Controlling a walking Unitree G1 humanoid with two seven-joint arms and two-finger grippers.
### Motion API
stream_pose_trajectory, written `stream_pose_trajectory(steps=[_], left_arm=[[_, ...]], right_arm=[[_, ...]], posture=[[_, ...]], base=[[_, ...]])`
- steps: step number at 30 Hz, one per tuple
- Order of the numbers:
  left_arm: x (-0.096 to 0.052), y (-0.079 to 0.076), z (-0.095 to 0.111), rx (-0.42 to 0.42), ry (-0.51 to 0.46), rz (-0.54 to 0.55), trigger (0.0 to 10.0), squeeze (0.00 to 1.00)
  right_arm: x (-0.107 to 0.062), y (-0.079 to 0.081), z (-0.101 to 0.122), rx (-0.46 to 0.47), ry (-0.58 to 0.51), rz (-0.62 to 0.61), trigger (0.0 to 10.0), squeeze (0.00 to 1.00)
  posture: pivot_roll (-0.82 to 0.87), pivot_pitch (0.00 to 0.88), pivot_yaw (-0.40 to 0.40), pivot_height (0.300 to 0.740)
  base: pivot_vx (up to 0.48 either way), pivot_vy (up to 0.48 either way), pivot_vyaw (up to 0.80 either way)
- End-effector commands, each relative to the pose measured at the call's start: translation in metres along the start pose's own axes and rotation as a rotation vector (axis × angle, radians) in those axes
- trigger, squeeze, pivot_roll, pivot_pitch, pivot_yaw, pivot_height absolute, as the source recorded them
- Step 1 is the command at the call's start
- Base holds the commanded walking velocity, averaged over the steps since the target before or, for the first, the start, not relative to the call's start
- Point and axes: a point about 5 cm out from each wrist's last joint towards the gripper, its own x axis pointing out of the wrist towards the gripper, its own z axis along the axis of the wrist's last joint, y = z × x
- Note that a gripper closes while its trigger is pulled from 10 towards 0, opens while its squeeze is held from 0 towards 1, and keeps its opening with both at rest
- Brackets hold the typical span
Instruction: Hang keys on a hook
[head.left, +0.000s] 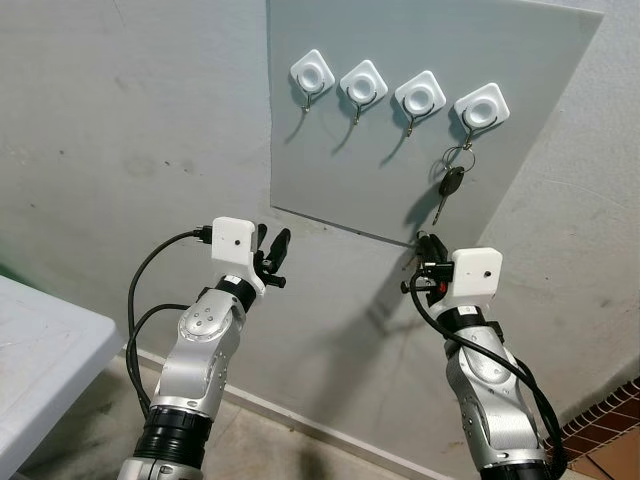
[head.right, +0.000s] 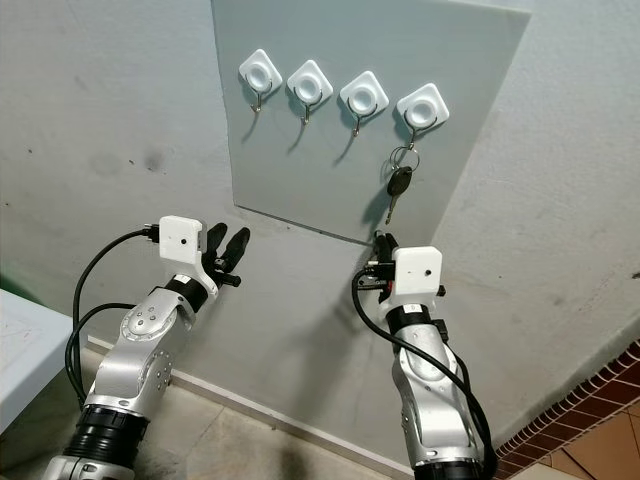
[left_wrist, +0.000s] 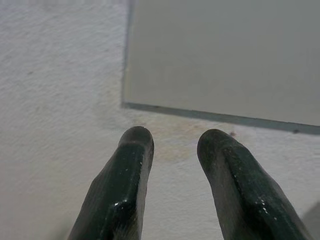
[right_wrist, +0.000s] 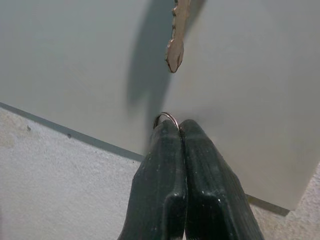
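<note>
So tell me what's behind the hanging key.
Behind the key, hung from the rightmost hook, is the grey panel with the key's shadow. The panel covers the wall behind it.

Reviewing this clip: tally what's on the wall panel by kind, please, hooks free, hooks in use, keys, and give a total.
Free hooks: 3
Hook in use: 1
Keys hanging: 1
Total: 5 things, on the grey panel
</note>
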Motion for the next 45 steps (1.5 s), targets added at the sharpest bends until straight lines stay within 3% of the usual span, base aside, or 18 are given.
stream_pose_trajectory(steps=[1,11,24,29,37,40,45], left_arm=[[0.001,-0.005,0.007,0.021,-0.031,-0.03,10.0,0.0],[0.001,-0.019,0.01,0.046,-0.048,-0.092,10.0,0.0],[0.002,-0.019,0.013,0.058,-0.055,-0.094,10.0,0.0],[0.001,-0.019,0.013,0.057,-0.056,-0.091,10.0,0.0],[0.001,-0.019,0.013,0.054,-0.056,-0.086,10.0,0.0],[0.001,-0.019,0.013,0.051,-0.055,-0.086,10.0,0.0],[0.001,-0.019,0.014,0.053,-0.059,-0.092,10.0,0.0]], right_arm=[[0.011,0.001,0.016,0.007,-0.062,0.012,10.0,0.0],[0.013,0.011,0.038,0.058,-0.178,0.115,10.0,0.0],[0.02,0.018,0.078,0.142,-0.341,0.187,10.0,0.0],[0.019,0.019,0.075,0.138,-0.329,0.202,10.0,0.0],[0.011,0.019,0.046,0.116,-0.212,0.209,10.0,0.0],[0.004,0.022,0.02,0.058,-0.098,0.237,10.0,0.0],[0.001,0.029,0.031,0.118,-0.152,0.276,10.0,0.0]], posture=[[0.07,0.0,-0.039,0.74],[0.07,0.0,-0.042,0.74],[0.07,0.0,-0.041,0.74],[0.07,0.0,-0.043,0.74],[0.07,0.0,-0.044,0.74],[0.07,0.0,-0.046,0.74],[0.07,0.0,-0.043,0.74]], base=[[0.0,0.0,0.0],[0.0,0.0,0.0],[0.0,0.0,0.0],[0.0,0.0,0.0],[0.0,0.0,0.0],[0.0,0.0,0.0],[0.0,0.0,0.0]])
